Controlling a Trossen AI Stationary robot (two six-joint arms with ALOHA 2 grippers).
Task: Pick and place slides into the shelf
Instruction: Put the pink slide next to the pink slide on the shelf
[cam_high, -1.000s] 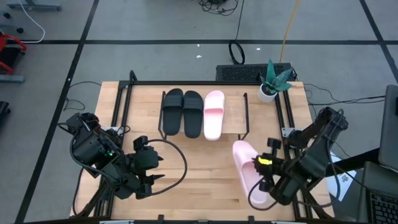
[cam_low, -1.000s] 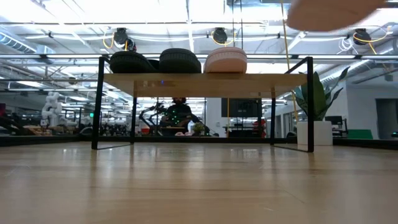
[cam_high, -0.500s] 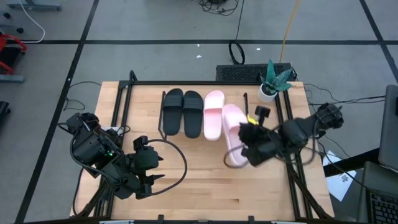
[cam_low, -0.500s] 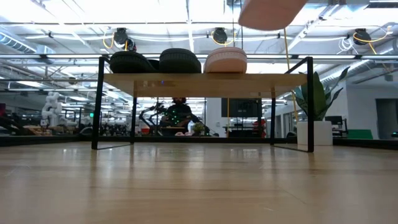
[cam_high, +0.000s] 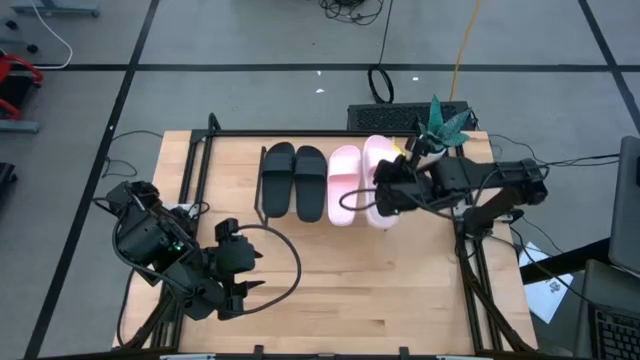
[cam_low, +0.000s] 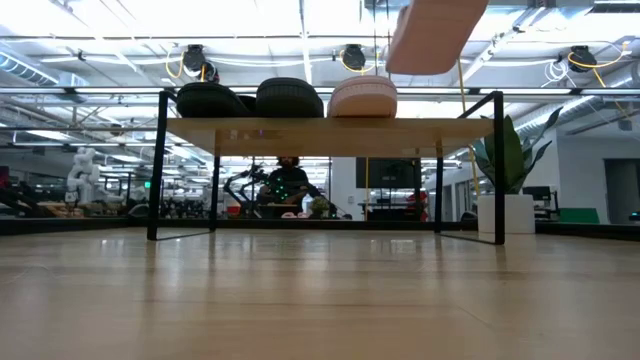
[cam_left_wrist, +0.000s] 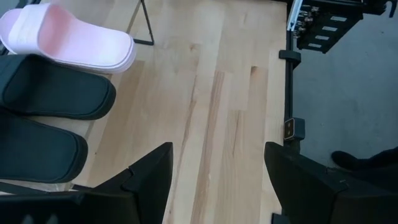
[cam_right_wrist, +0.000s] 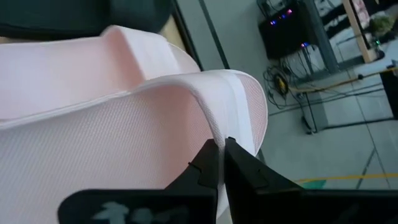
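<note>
- Holding the last pink slide (cam_high: 378, 180) by its strap, the right claw (cam_high: 392, 192) hangs above the shelf (cam_high: 390, 205), its fingers pinched together on the strap's edge (the right wrist view shows the thin pink band squeezed between the two dark tips).
- Just beside the claw, toward the worktop's middle, the other pink slide (cam_high: 343, 183) already lies on the shelf, and beyond it the black pair (cam_high: 294, 180) sit side by side; the free slot lies right under the carried slide.
- From the low view the carried slide floats clear above the plank, tilted, not touching it.
- The left claw (cam_high: 243, 283) waits well apart near the front of the worktop (cam_high: 330, 290), fingers spread and holding nothing.
- My judgement on handling: the slide looks light and foamy, the strap soft enough to flex under the pinch, so it may swing or droop on a thin grip. The strap's middle seems the best hold; the sole is too wide to clamp.
</note>
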